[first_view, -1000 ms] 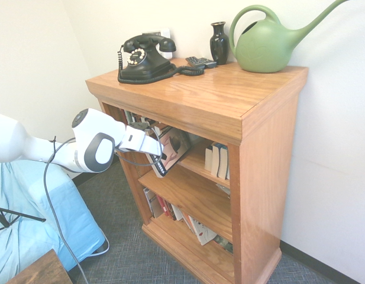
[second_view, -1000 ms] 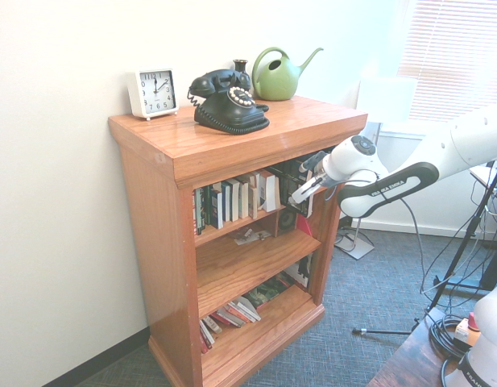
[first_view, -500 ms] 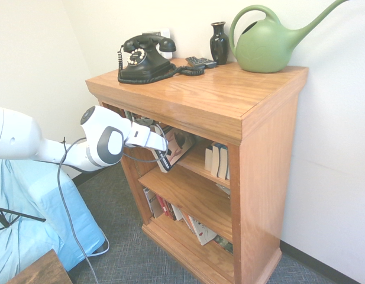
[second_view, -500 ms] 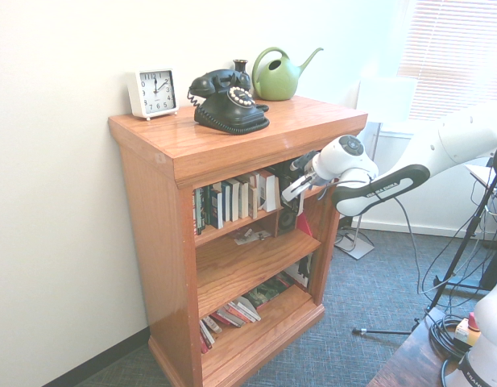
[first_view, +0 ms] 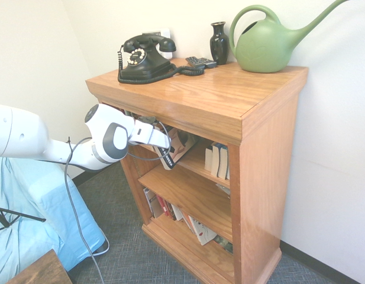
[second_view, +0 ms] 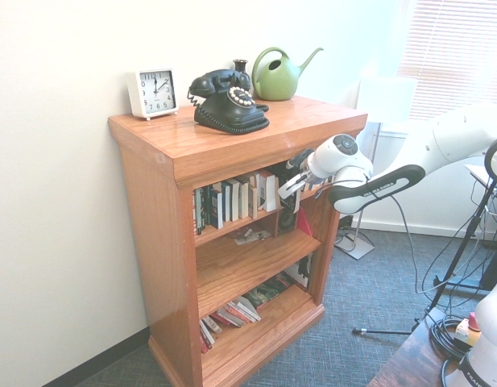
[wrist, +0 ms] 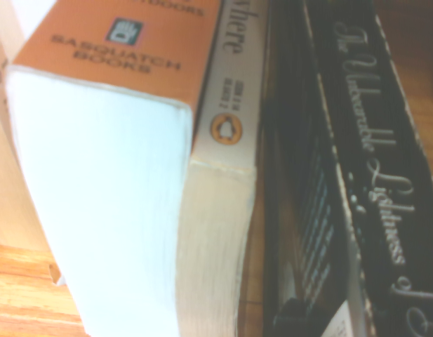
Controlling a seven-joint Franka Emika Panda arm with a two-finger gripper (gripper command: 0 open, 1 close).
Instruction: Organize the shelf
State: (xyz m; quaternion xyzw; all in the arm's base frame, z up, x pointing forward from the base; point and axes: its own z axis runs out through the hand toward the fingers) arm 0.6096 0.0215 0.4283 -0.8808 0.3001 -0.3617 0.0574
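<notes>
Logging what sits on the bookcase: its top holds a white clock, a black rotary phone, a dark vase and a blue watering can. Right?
Not quite: the watering can is green, not blue, as the first exterior view shows. The clock, rotary phone and vase do stand on the bookcase top.

The shelf (first_view: 229, 94) is orange-brown wood with visible grain and a soft sheen. Glossy black telephone (first_view: 144, 56) and vase (first_view: 219, 42); smooth green plastic watering can (first_view: 268, 44) — paper books (wrist: 118, 175), matt orange spine.
</notes>
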